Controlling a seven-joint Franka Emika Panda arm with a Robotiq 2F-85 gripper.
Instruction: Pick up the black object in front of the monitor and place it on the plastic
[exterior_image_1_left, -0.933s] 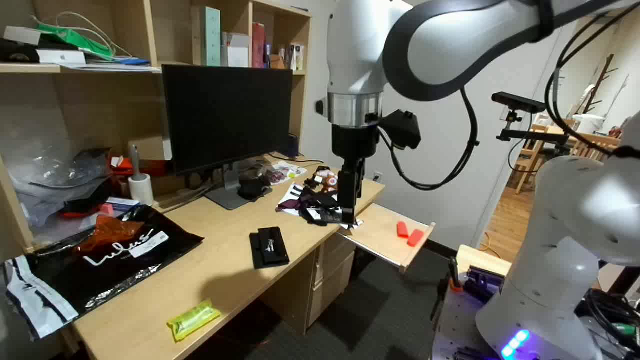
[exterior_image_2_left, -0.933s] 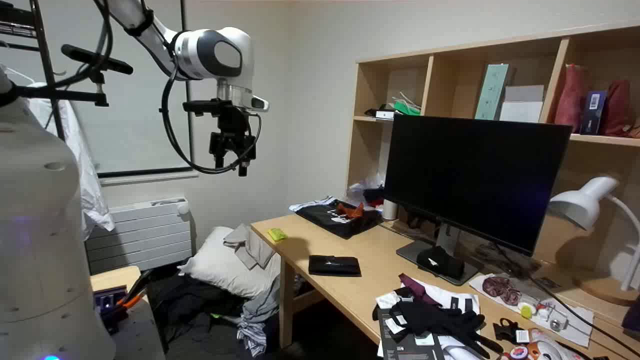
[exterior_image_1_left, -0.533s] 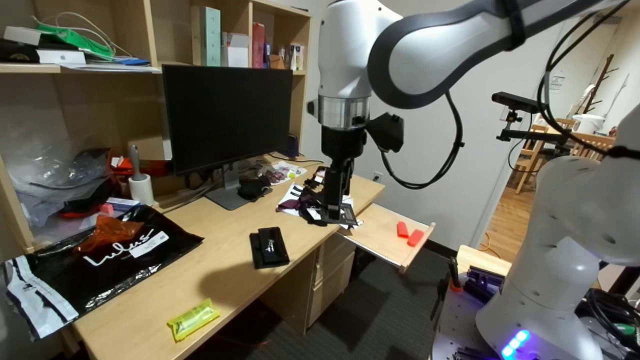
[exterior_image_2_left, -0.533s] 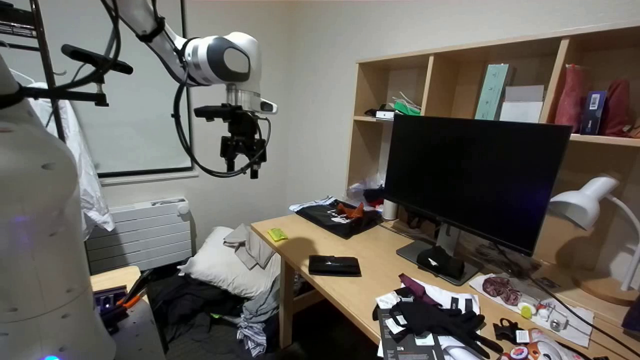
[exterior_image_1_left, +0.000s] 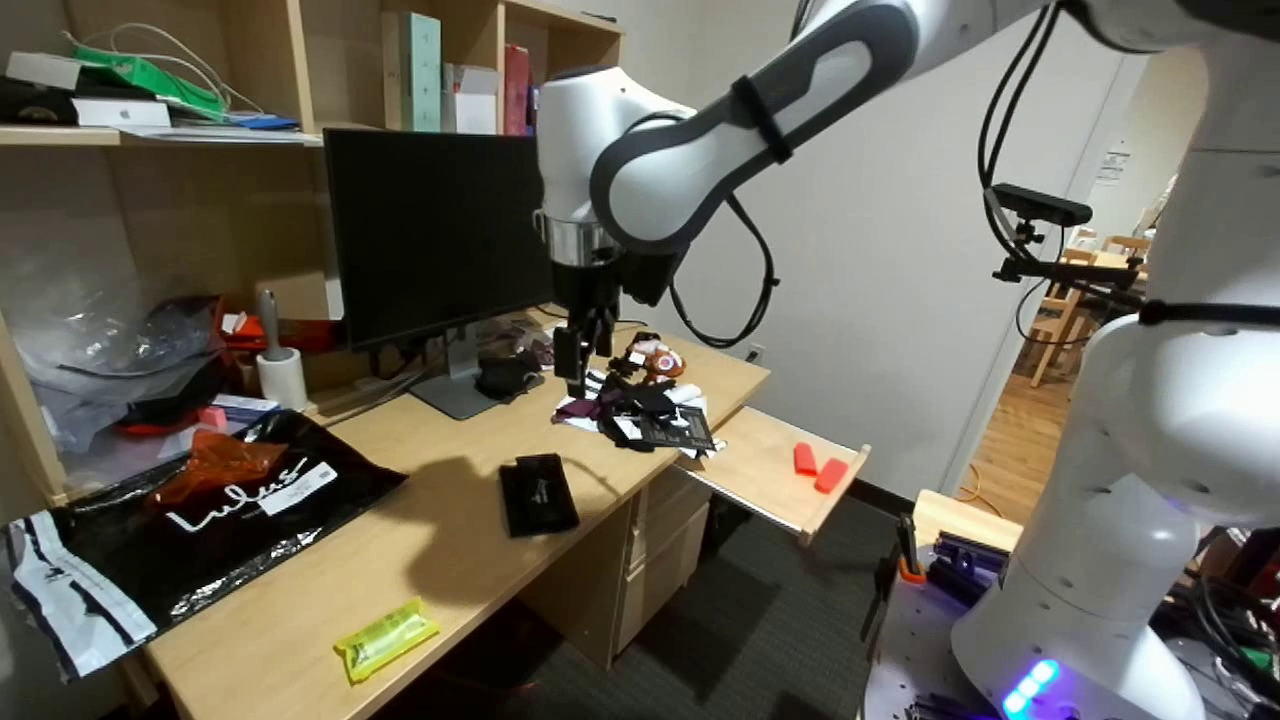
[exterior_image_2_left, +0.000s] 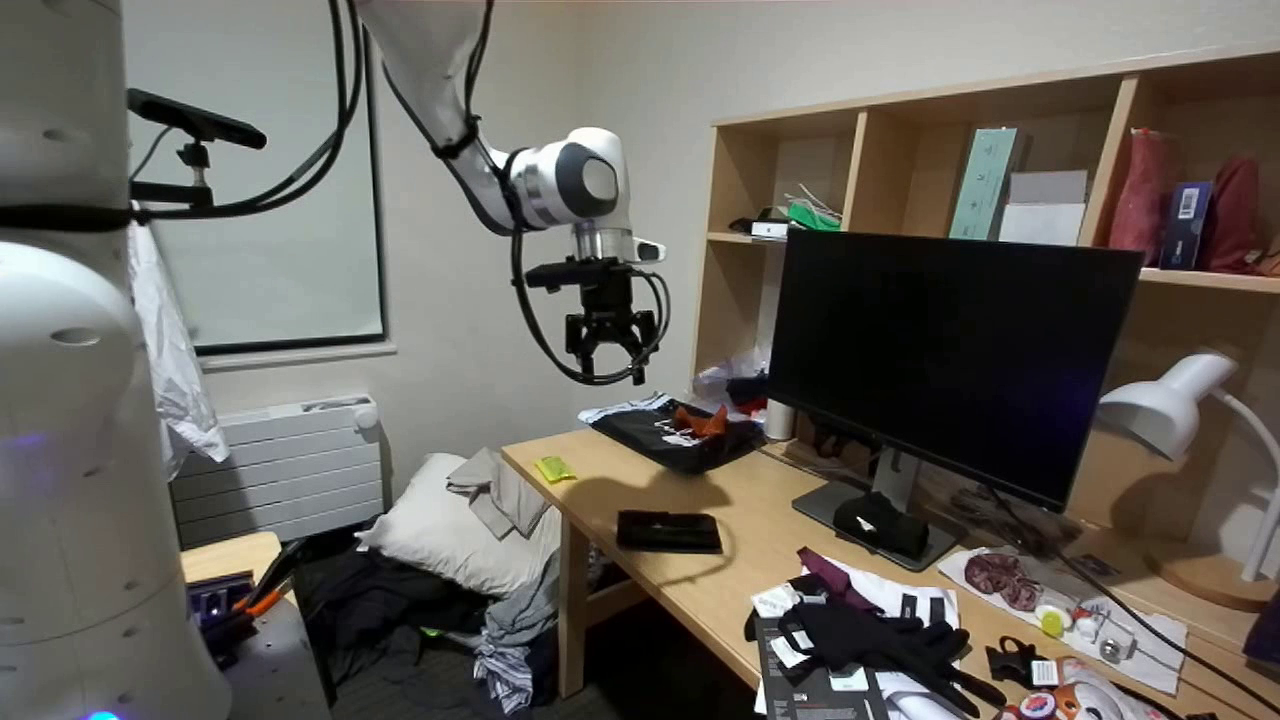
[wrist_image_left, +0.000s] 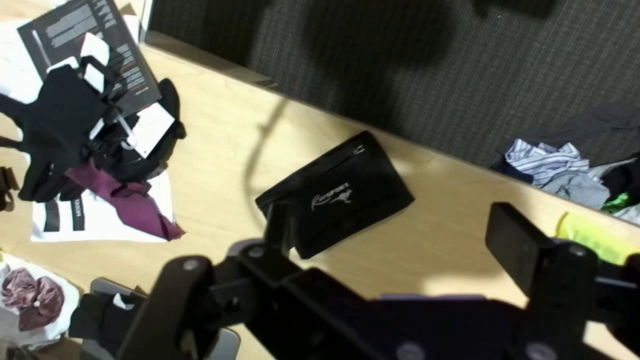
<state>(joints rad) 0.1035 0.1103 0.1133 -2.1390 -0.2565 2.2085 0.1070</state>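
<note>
I find myself in what looks like a home — a bedroom with a work corner. In an exterior view I see a monitor (exterior_image_2_left: 955, 360) and a lamp (exterior_image_2_left: 1155, 412) on a wooden desk (exterior_image_2_left: 765, 510) by a bookcase (exterior_image_2_left: 915, 180); past the desk's end lie a white pillow (exterior_image_2_left: 430, 530) and rumpled fabric (exterior_image_2_left: 512, 635), near a slatted wall heater (exterior_image_2_left: 290, 470).
</note>
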